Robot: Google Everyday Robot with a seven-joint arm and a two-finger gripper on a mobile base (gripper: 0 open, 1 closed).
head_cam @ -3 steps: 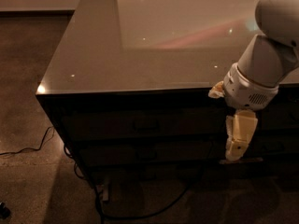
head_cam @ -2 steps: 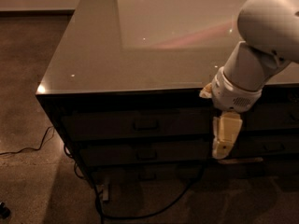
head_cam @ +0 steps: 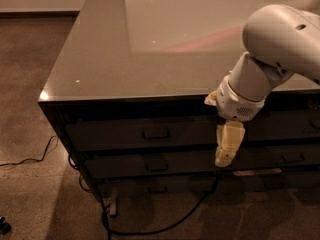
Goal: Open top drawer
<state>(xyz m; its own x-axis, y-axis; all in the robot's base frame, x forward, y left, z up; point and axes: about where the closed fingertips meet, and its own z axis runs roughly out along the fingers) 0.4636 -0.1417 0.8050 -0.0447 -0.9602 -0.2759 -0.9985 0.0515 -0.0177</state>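
My gripper (head_cam: 225,154) hangs low in front of the cabinet (head_cam: 100,59), right of the handle (head_cam: 155,133) of the top drawer (head_cam: 115,134), and hides that drawer's right end from me. The arm (head_cam: 280,39) and the cabinet are cut off at the right edge. The lowest drawer (head_cam: 155,188) is too dark to make out.

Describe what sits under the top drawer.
Under the top drawer lie a second drawer front and a dimmer third front. The end effector hangs in front, right of the top handle, covering part of the upper two.
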